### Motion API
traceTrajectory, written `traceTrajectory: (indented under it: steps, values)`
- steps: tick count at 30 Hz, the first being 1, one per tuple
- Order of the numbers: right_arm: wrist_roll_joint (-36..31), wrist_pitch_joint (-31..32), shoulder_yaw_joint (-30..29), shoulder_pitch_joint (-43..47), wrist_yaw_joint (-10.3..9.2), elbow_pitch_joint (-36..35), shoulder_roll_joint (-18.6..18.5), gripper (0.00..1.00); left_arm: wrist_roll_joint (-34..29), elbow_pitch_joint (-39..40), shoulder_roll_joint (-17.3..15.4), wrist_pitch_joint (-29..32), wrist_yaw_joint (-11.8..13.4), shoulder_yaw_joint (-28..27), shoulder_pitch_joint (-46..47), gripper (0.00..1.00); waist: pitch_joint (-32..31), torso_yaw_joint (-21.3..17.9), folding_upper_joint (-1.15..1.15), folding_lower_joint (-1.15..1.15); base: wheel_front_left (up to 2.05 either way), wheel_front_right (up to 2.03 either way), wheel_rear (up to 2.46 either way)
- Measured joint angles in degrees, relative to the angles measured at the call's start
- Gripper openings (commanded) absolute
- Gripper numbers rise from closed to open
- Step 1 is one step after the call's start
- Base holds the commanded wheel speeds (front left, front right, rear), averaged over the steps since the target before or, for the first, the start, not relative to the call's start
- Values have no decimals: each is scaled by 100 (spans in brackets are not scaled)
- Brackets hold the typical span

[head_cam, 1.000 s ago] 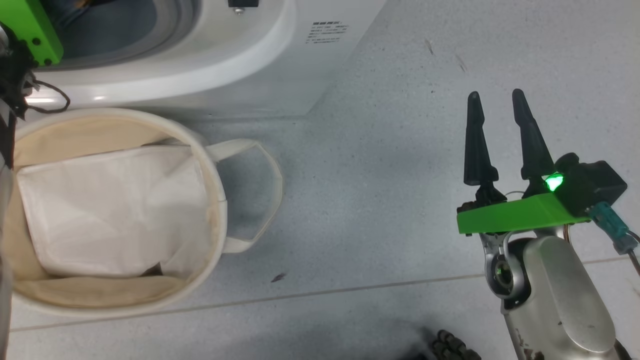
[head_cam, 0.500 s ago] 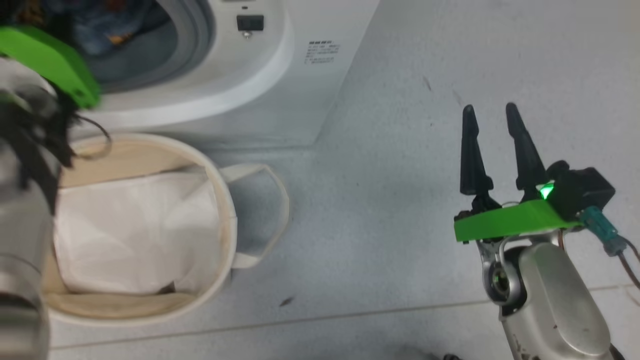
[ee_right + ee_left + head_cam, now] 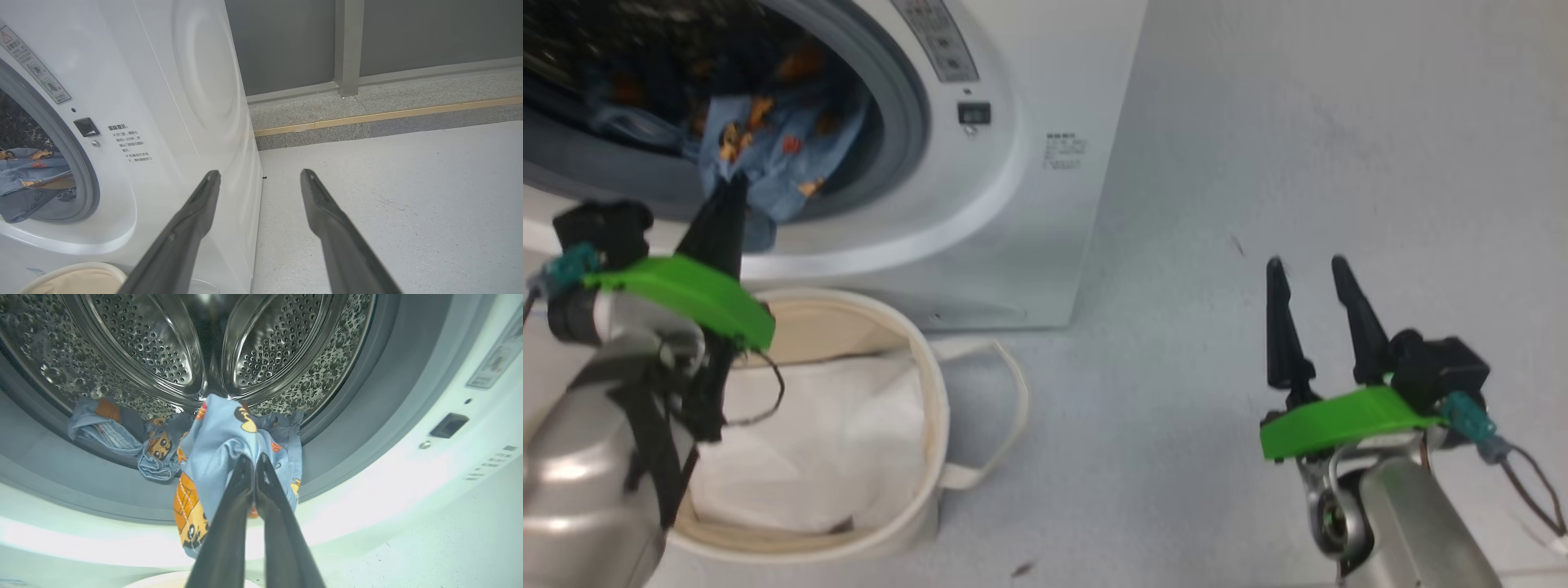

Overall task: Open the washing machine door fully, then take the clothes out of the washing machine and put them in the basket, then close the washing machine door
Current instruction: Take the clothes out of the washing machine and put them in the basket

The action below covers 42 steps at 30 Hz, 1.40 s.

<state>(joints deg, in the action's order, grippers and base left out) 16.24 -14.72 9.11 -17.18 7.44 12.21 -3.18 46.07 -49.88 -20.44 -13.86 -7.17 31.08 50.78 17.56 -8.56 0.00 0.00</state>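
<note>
The white washing machine [image 3: 1029, 73] stands with its drum mouth uncovered; the washing machine door is out of view. My left gripper [image 3: 731, 189] [image 3: 254, 460] is shut on a light-blue printed garment [image 3: 222, 437] of the clothes, drawn over the grey gasket [image 3: 351, 428] at the mouth's lower rim. More clothes [image 3: 110, 428] lie in the steel drum [image 3: 261, 347]. The cream basket [image 3: 931, 425] sits on the floor just below the mouth, under my left wrist. Over the floor to the right, my right gripper [image 3: 1303, 263] [image 3: 260, 174] is open and holds nothing.
A white folded sheet [image 3: 825, 441] lies in the basket. Grey speckled floor [image 3: 1217, 163] spreads to the right of the machine. A grey wall with a post [image 3: 347, 45] and a raised kerb [image 3: 380, 116] run behind it.
The head camera has tilted up, so the drum mouth now shows. My left gripper has drawn back toward the basket with the garment pinched in it. The right gripper stays open.
</note>
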Motion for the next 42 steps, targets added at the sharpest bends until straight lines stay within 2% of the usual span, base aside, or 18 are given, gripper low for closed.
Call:
traceTrajectory:
  steps: [5, 10, 14, 20, 30, 34, 36, 38, 40, 42]
  values:
    - [1, 0, 41, 233, 0, 120, 0, 100, 27, 923, -245, -38, 0, -73, -644, 0, -426, 121, 0, 0, 0, 0, 0]
    - [1, 0, 66, 410, 0, 216, 0, 100, -307, 2094, -413, -43, 8, -614, -1473, 0, -783, 248, 0, 0, 0, 0, 0]
    - [2, 0, 85, 498, 0, 225, 0, 100, -526, 3257, -508, -44, 135, -1036, -2512, 0, -974, 364, 0, 0, 0, 0, 0]
    - [19, 0, 88, 499, 0, 256, 0, 100, -573, 4539, -550, -44, 489, -1300, -3444, 0, -1024, 480, 0, 0, 0, 0, 0]
    - [41, 0, 80, 499, 0, 250, 0, 100, -591, 5956, -924, 36, 1140, -1616, -4727, 0, -953, 592, 0, 0, 0, 0, 0]
    - [38, 0, 78, 499, 0, 246, 0, 100, -517, 6007, -944, 203, 1221, -1644, -4894, 0, -893, 614, 0, 0, 0, 0, 0]
    - [15, 0, 81, 496, 0, 243, 0, 100, -454, 5772, -955, 379, 1179, -1569, -4926, 0, -845, 617, 0, 0, 0, 0, 0]
    - [-4, 0, 89, 485, 0, 240, 0, 100, -209, 5353, -891, 403, 1058, -1519, -4913, 0, -788, 607, 0, 0, 0, 0, 0]
    - [-9, 0, 87, 463, 0, 237, 0, 100, -254, 4698, -875, 476, 954, -1362, -4834, 0, -730, 586, 0, 0, 0, 0, 0]
    - [-11, 0, 85, 452, 0, 223, 0, 100, -75, 4011, -682, 477, 742, -1288, -4656, 0, -666, 568, 0, 0, 0, 0, 0]
